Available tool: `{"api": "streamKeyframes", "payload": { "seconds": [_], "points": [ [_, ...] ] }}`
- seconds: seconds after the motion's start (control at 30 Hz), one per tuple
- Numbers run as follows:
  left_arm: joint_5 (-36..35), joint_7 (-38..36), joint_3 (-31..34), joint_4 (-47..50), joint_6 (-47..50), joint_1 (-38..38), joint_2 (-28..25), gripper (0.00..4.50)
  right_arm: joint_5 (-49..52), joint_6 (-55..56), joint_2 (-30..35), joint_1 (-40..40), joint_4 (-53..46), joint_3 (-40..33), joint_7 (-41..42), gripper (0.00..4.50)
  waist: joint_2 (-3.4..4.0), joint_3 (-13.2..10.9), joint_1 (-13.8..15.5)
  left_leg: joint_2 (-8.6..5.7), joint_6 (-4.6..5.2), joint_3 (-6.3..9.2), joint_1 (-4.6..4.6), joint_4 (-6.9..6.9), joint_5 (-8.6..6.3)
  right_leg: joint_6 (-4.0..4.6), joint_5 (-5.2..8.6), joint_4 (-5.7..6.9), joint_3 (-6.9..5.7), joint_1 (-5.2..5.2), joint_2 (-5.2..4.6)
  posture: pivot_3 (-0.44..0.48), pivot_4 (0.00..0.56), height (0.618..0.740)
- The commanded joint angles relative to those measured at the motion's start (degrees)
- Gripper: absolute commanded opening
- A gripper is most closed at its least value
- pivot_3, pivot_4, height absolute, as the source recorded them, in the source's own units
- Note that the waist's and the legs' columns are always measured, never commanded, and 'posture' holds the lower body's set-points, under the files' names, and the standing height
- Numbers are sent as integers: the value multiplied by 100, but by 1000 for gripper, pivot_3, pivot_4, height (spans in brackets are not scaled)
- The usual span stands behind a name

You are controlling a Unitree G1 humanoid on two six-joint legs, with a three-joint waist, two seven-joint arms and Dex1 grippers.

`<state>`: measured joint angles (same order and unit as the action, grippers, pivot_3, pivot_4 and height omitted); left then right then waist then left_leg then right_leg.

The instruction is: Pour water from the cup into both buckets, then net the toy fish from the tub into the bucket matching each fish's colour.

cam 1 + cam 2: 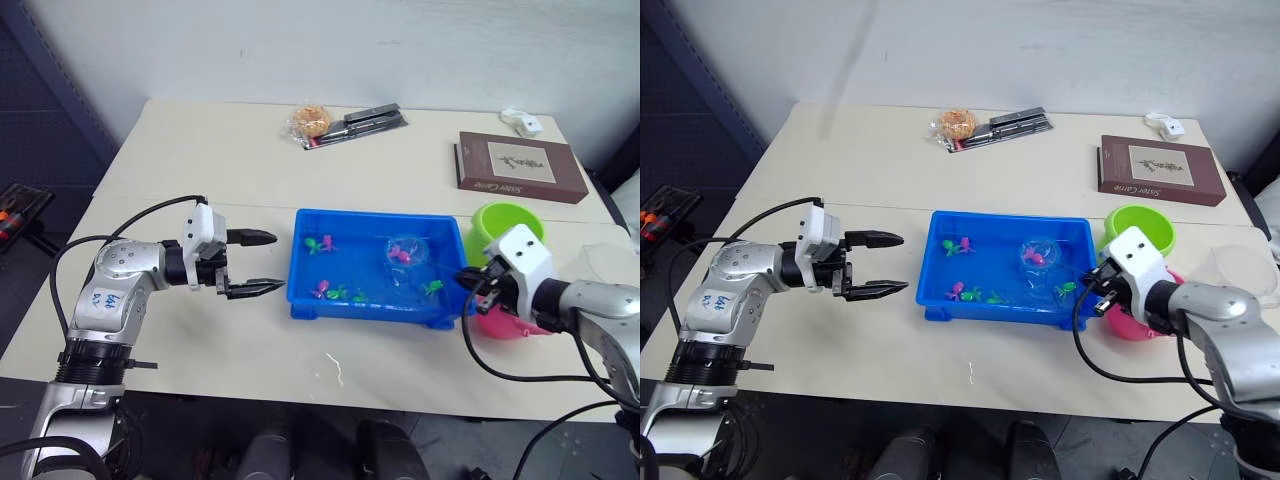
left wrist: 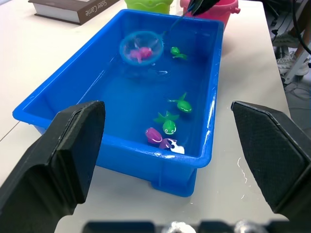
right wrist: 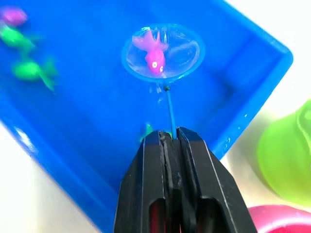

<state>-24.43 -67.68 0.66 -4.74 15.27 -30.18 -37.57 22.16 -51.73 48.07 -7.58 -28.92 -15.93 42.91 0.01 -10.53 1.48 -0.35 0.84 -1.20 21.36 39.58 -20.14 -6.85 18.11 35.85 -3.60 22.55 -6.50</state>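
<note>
From the head camera, a shallow bright blue plastic tub point(image 1: 375, 268) is seen near the front edge of the pale table point(image 1: 200, 170), toward its right side, with the lime-green pail point(image 1: 508, 226) and the pink pail point(image 1: 515, 322) just beside the tub's right end. Small pink and green toy fish point(image 1: 322, 290) lie scattered in the tub. The left gripper point(image 1: 258, 263) is held beside the tub's left end, fingers spread wide and empty. A brown book point(image 1: 518, 166) and a wrapped snack point(image 1: 309, 122) lie toward the table's far edge.

In the left wrist view, the round blue-rimmed net point(image 2: 141, 47) is seen inside the tub with a pink fish in it; green fish point(image 2: 182, 103) and another pink one remain loose.

In the right wrist view, the right gripper point(image 3: 170, 141) is clamped tight on the net's thin blue handle point(image 3: 168, 108), and a pink fish point(image 3: 153, 53) sits in the hoop.

The netting step is judged to be in hand. Next, the net would need to be lifted level and carried to the pink pail, then tipped.
</note>
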Motion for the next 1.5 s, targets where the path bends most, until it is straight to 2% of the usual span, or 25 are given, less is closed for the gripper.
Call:
{"api": "streamKeyframes", "payload": {
  "seconds": [0.03, 0.17, 0.43, 0.57, 0.77, 0.83, 0.93, 1.13, 1.27, 1.5],
  "points": [
    [-330, 52, 67, 341, 286, -312, 155, 4448, 564, -115, -56, 388, -525, -800, 194, 0, -1, 0, 5, -1, 0, 5, 0, 2, 0, 0, 0, 0, -4, -5, 0, 0, 150, 738],
    [-710, 94, -13, 669, 808, -687, 447, 4448, 942, -6, -268, 1172, -947, -1895, 297, 0, -1, 0, 16, -2, 1, 8, 1, 5, -1, -1, 0, 1, -3, -7, 0, 0, 150, 738],
    [-685, -87, -375, 679, 916, -829, 850, 4448, 1317, 472, -886, 2606, -1291, -4149, 350, 0, 2, 3, -4, 2, -1, -6, -16, 0, 0, -1, -1, 9, 10, -9, 7, 0, 150, 738],
    [-560, -123, -550, 513, 776, -863, 1107, 4448, 725, 1665, -1322, 3625, -1012, -4805, 575, 0, 2, 5, 10, 0, 0, -9, -17, -2, 0, -2, -1, 6, 17, -11, 8, 0, 150, 738],
    [-421, -34, -712, 415, 616, -902, 1420, 4448, -481, 3712, -1731, 4313, -362, -4352, 460, 0, 2, 5, -30, -2, 6, -27, -25, -4, -2, -8, -4, 6, 49, -7, 11, 0, 150, 738],
    [-397, -47, -752, 415, 619, -888, 1442, 4448, -1193, 4818, -1781, 4469, -42, -4122, 305, 0, 2, 6, -51, 2, 5, -39, -37, -16, -2, -8, -4, 6, 61, -6, 16, 0, 150, 738],
    [-409, -55, -765, 417, 635, -871, 1458, 4448, -1780, 5768, -1891, 4497, 273, -3928, -106, 0, 3, 6, -54, 2, 4, -55, -52, -28, -1, -8, -4, 6, 77, -4, 16, 0, 150, 738],
    [-423, -11, -793, 489, 691, -836, 1493, 4448, -2912, 6891, -1899, 4469, 672, -3557, -946, 0, 3, 6, -32, 2, 3, -65, -65, -33, 0, -7, -4, 3, 86, -7, 13, 0, 150, 738],
    [-417, 7, -793, 502, 698, -825, 1492, 4448, -4252, 7937, -1694, 4604, 923, -3268, -1610, 0, 3, 6, -32, 1, 3, -74, -71, -37, 0, -7, -3, -3, 93, -7, 12, 0, 150, 738],
    [-446, 82, -751, 649, 720, -678, 1438, 4448, -5126, 8211, -1864, 4584, 1038, -3198, -2654, 0, 4, 6, -26, 2, 3, -77, -74, -38, 0, -6, -3, -11, 96, -7, 12, 0, 150, 738]
  ]
}}
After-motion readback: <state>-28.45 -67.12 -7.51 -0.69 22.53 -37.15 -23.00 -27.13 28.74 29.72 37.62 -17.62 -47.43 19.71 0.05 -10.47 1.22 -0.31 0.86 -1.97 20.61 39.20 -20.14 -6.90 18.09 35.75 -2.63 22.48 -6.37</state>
